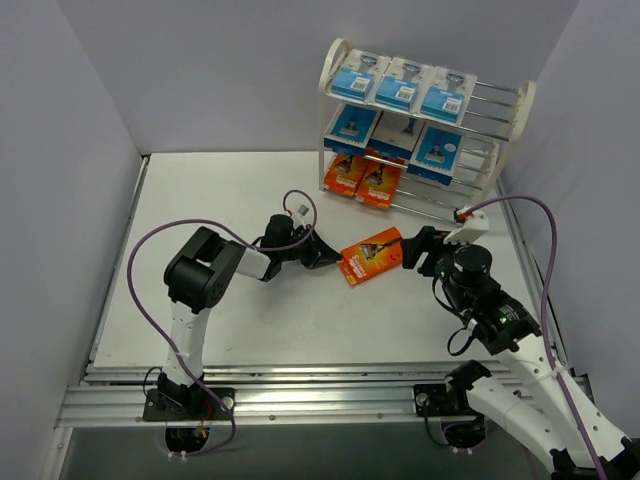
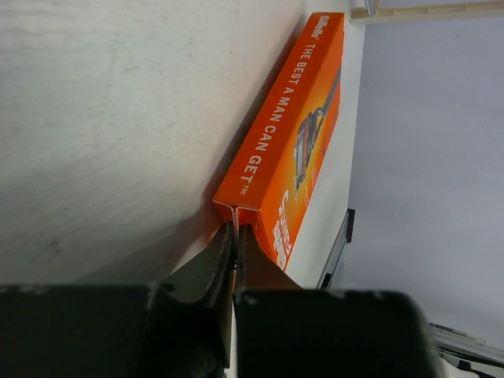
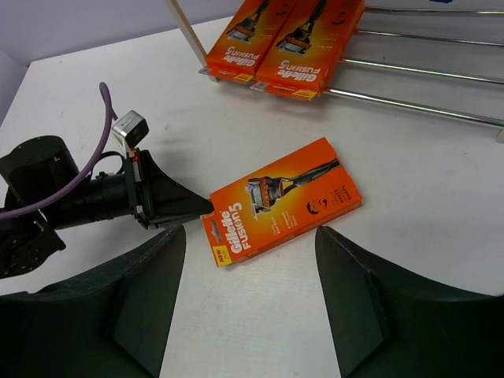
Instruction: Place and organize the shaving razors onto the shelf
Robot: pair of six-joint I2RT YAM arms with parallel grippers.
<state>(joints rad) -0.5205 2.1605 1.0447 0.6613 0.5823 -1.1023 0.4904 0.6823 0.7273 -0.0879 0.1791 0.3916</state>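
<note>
Your left gripper (image 2: 235, 236) pinches the near edge of the orange box (image 2: 291, 150). It stretches toward one o'clock along the counter (image 2: 118, 118).

The table (image 1: 300, 330) is lit brightly and evenly from above; a soft shadow is cast beneath the left gripper (image 1: 330, 261). Wrist-view foregrounds are blurred.
</note>
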